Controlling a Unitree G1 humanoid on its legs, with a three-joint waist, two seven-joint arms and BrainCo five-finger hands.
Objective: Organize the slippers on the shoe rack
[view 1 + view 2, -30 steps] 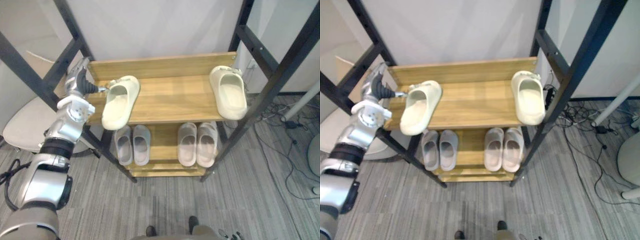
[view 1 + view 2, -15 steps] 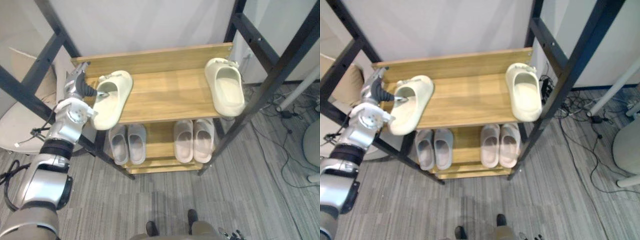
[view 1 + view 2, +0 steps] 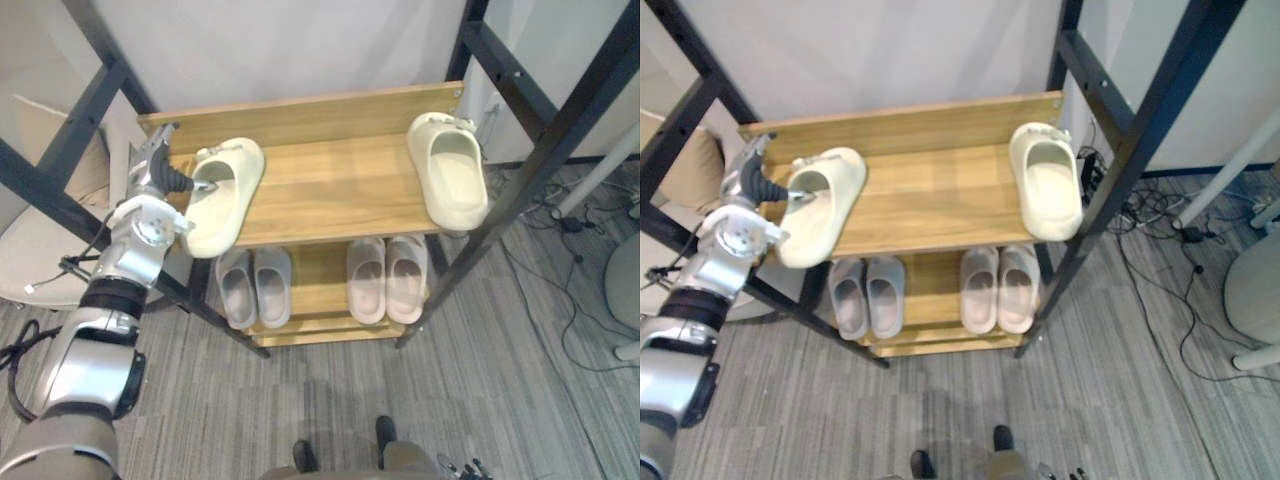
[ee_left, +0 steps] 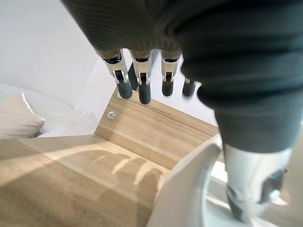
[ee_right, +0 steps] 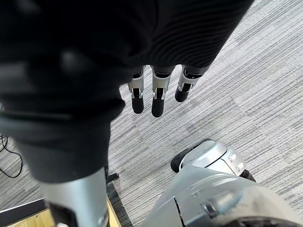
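Closest to the robot, the right hand (image 5: 157, 97) hangs over ribbed grey carpet (image 3: 330, 400), its fingers straight and holding nothing. Beyond the carpet stands the shoe rack (image 3: 330, 195) — pale wooden boards with a visible grain, set in a frame of black metal posts (image 3: 528, 175). On its lower shelf lie soft, rounded slippers in twos, the left grey pair (image 3: 253, 287) and the right pale pink pair (image 3: 385, 280). On the top board a thick, smooth cream slipper (image 3: 222, 195) lies slanted at the left end, its near end hanging past the front edge. The left hand (image 3: 158, 178) is just beside it — fingers straight above the board and clear of the slipper, thumb down just past its moulded rim, nothing clasped. A second cream slipper (image 3: 452, 185), equally chunky, lies at the right end. Behind the rack rises a plain white wall (image 3: 290, 45).
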